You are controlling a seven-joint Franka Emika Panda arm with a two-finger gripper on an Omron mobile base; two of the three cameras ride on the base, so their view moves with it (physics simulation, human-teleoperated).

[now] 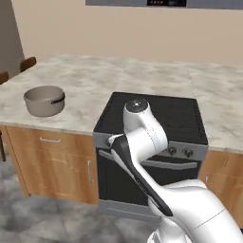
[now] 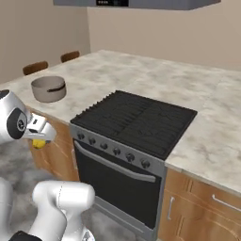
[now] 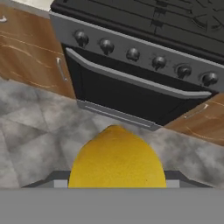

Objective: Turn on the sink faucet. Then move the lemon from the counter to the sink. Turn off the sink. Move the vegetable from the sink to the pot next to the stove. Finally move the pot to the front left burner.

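With the gripper [image 2: 41, 139] clamped on the lemon [image 3: 117, 158] and carried before the stove [image 3: 144, 26], keep the grip firm, stay above the counter [image 2: 141, 75], and release over the pot [image 2: 48, 88], up ahead.

Stove [image 1: 156, 114] sat set into the tabletop [image 1: 95, 80], tabletop running on both sides and behind it. Pot [image 1: 44, 100] stood on the tabletop left of the stove, well apart from it, near the front edge. Cabinets [image 1: 52, 161] below the tabletop, either side of the oven door [image 3: 131, 94]. Knobs [image 3: 144, 57] lined the stove front above that door. Lemon [image 3: 117, 159] was in the gripper [image 2: 41, 136], over the floor [image 3: 30, 127], in front of the stove and above tabletop level.
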